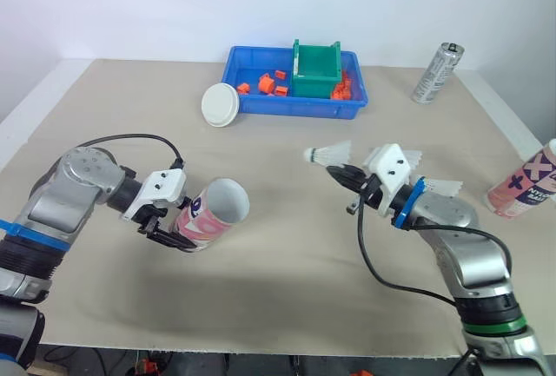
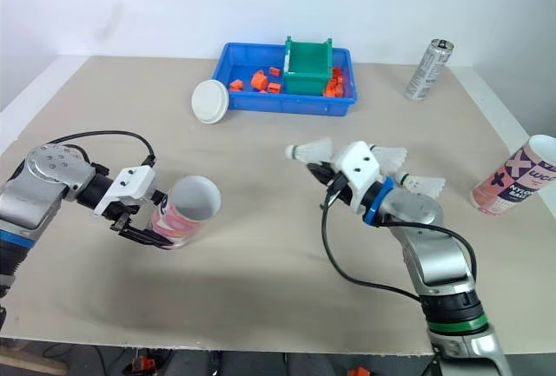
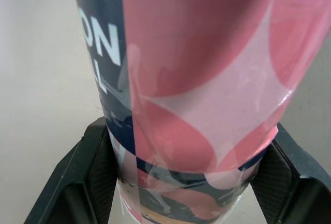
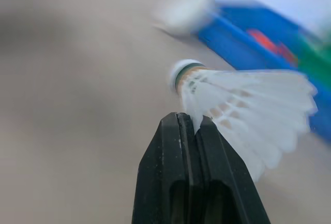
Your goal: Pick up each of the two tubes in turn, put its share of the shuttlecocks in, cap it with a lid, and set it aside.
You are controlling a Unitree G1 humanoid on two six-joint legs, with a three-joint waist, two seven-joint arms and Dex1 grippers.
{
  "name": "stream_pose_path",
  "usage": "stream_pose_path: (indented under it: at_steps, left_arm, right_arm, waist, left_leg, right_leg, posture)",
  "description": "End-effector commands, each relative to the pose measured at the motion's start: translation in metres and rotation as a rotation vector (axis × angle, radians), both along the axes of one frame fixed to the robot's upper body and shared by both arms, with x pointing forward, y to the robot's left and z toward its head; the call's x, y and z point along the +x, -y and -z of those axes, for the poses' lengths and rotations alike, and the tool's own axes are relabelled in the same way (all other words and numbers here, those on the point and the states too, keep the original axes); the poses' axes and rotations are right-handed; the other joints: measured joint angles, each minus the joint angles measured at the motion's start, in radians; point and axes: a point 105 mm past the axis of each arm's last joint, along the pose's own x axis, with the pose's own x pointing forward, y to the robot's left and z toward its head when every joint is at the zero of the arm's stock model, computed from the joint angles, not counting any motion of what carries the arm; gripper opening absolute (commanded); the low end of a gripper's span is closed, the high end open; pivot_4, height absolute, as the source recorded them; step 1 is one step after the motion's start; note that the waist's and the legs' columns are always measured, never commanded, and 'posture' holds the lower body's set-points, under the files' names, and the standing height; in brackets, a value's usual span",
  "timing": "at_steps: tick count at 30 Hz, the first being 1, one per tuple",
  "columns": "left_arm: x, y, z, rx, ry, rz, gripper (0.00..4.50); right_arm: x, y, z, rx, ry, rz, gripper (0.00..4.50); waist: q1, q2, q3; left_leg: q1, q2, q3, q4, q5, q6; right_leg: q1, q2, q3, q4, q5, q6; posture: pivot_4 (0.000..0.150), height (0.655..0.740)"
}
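left gripper [image 1: 169, 230]: clamped on first tube [image 1: 213, 213], which is held tilted with its open mouth turned toward the right arm.
right gripper [image 1: 346, 174]: pinched shut on a shuttlecock [image 1: 328, 155] by its feathers, with the cork aimed at the tube mouth, well apart from it.
done: one tube and one shuttlecock have been picked up.
left: insertion is not yet made. A spare shuttlecock [image 1: 439, 187] is seen on the table [image 1: 287, 280] beside the right arm. Capping with the lid [image 1: 220, 104] and set-aside are pending.
second tube [image 1: 526, 183]: stands uncapped at the table's right edge, apart from both grippers.
progress: judged early.
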Motion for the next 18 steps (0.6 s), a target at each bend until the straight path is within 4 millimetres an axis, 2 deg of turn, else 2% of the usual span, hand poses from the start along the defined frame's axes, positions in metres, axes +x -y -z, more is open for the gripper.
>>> stream_pose_path:
  at_steps: [1,6,11,14,18]
  left_arm:
    - [-0.004,0.005,0.007,-0.001,-0.045,0.019,3.23]
    - [-0.005,0.008,0.006,-0.022,-0.055,0.013,3.23]
    - [-0.005,0.009,0.006,-0.025,-0.057,0.012,3.23]
    - [-0.003,0.011,0.004,-0.025,-0.052,0.015,3.23]
    - [-0.002,0.012,0.004,-0.026,-0.048,0.016,3.23]
  right_arm:
    - [-0.026,-0.007,-0.025,-0.095,0.037,-0.16,0.11]
    - [-0.04,-0.002,-0.045,-0.192,0.06,-0.255,0.11]
    - [-0.042,-0.029,-0.061,-0.17,0.13,-0.37,0.11]
    - [-0.044,-0.045,-0.061,-0.186,0.147,-0.447,0.11]
    - [-0.044,-0.055,-0.058,-0.222,0.156,-0.508,0.11]
  waist:
    - [0.001,0.0,0.0]
    - [0.001,0.001,0.0]
    - [0.0,0.001,0.0]
    - [0.002,0.001,0.0]
    - [0.004,0.001,0.0]
  left_leg:
    - [0.0,0.0,0.0,0.0,0.0,0.0]
    - [-0.001,-0.001,0.0,0.002,0.0,0.0]
    - [0.0,-0.001,0.0,0.002,0.0,0.0]
    - [0.0,-0.001,0.0,0.002,0.0,0.0]
    - [-0.002,-0.001,0.0,0.003,0.0,0.0]
  right_leg:
    - [0.0,0.0,0.0,0.0,0.0,0.0]
    - [0.0,-0.001,0.0,0.0,-0.002,-0.002]
    - [0.0,-0.001,0.0,0.0,-0.002,-0.004]
    - [0.0,-0.001,0.0,0.0,-0.002,-0.004]
    - [0.0,-0.002,-0.001,0.0,-0.002,-0.003]
  posture:
    - [0.15,0.7309]
    - [0.15,0.7309]
    - [0.15,0.7309]
    - [0.15,0.7309]
    - [0.15,0.7309]
